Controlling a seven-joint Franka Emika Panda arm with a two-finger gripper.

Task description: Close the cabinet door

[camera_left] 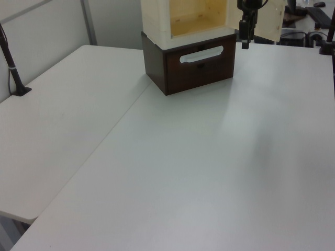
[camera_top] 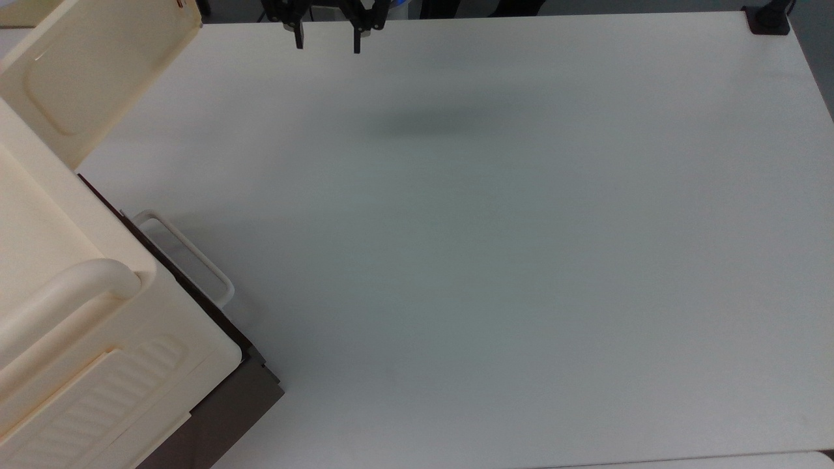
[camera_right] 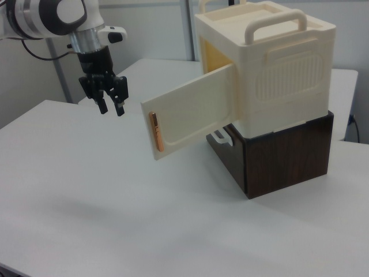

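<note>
The cabinet door (camera_top: 85,71) is a flat cream panel with a recessed inset. It stands swung open from the cream cabinet (camera_right: 288,75), with a copper latch strip (camera_right: 154,131) on its free edge. In the left view the door (camera_left: 273,21) shows behind the gripper (camera_left: 245,39). My gripper (camera_top: 328,44) hangs above the table near its far edge, to the top view's right of the door and apart from it. Its fingers are open with nothing between them. In the right view the gripper (camera_right: 112,109) points down, left of the door's free edge.
The cream cabinet sits on a dark brown base (camera_right: 288,156) with a white loop handle (camera_top: 186,254). The white table (camera_top: 488,260) spreads wide to the top view's right. A black clamp (camera_top: 769,19) sits at its far right corner, and a black post (camera_left: 13,68) stands at the left view's left.
</note>
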